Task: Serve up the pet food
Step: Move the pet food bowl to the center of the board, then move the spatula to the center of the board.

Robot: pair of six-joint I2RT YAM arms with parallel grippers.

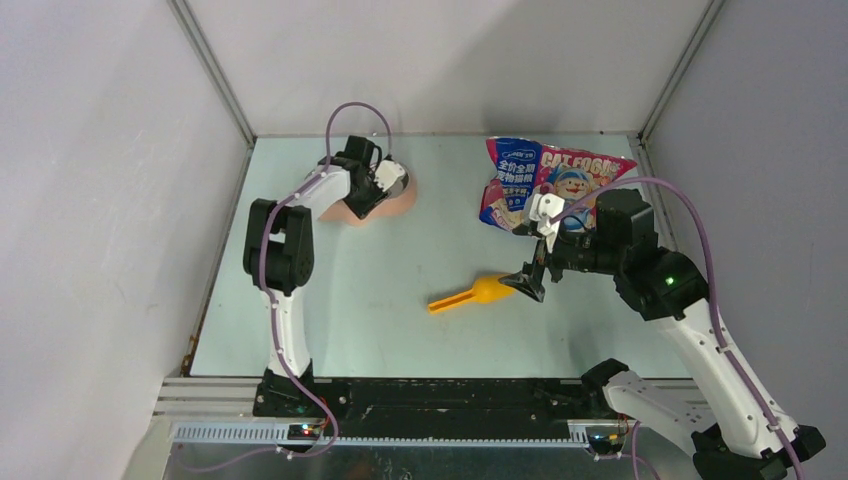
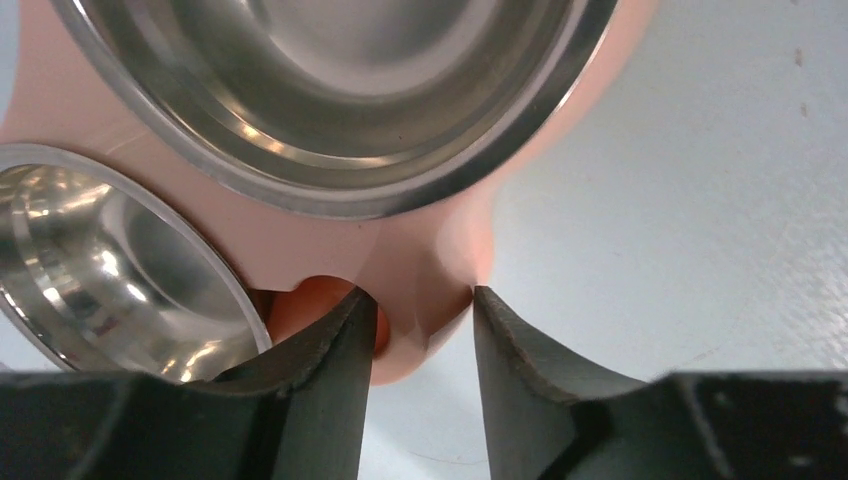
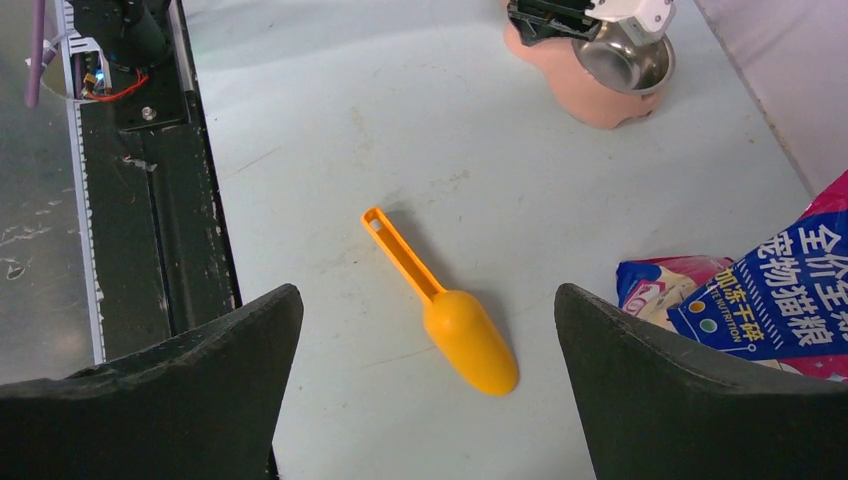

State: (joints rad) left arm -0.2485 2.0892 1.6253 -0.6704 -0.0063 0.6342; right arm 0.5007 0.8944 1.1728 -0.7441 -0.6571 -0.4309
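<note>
right gripper: dark curved jaws spread wide, well clear of the smooth orange scoop
left gripper: jaws flank pink feeder lobe, pinch unclear
pet food bag: glossy, crinkled, flat, far-right table

Orange scoop on table, well apart from pink feeder

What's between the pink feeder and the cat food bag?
Nothing: bare table separates the feeder and the cat food bag, seen in the top external view.
</note>
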